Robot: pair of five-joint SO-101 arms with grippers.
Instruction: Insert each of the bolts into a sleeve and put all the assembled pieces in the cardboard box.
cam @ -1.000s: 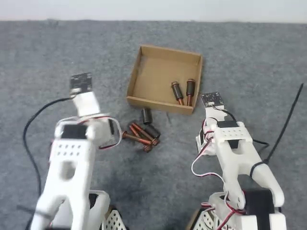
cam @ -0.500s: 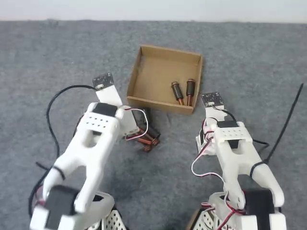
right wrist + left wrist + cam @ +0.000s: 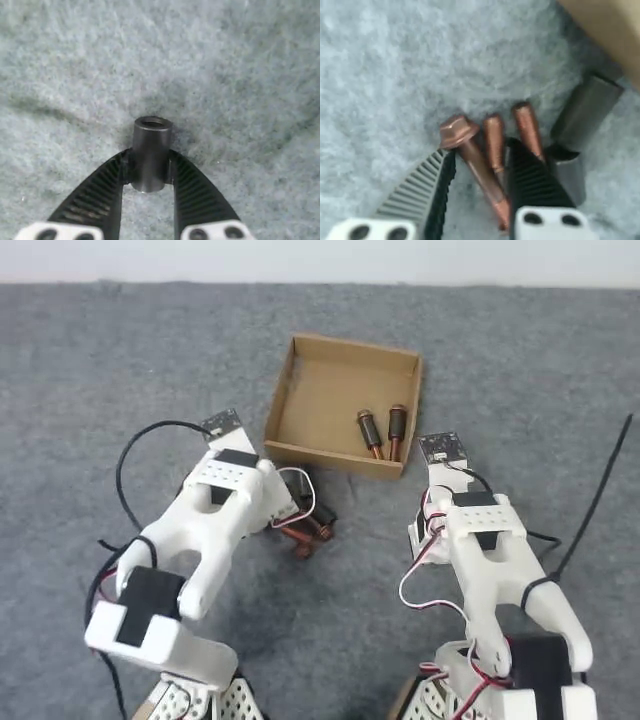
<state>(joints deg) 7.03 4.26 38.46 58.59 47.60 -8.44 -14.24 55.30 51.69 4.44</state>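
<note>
The left gripper [image 3: 480, 161] stands with its jaws apart, low over the grey carpet [image 3: 385, 65]. They straddle the shaft of one copper-coloured bolt [image 3: 470, 155], whose hex head lies just past the fingertips. Neither ribbed pad visibly presses on it. Two more bolts [image 3: 494, 140] lie just beside it, roughly parallel, the nearer one touching the right-hand jaw. Beyond them lie two loose sleeves [image 3: 585, 110], dark and tubular, close to the wall of the cardboard box [image 3: 605, 30].

The right gripper [image 3: 150, 165] is clamped narrowly on a dark sleeve [image 3: 151, 145], one pad on each side, the open bore tilted towards the wrist camera, with carpet behind.

From the high view, the cardboard box [image 3: 330, 457] sits between and beyond the two arms. It holds two assembled pieces [image 3: 368, 430] side by side near its front wall.
</note>
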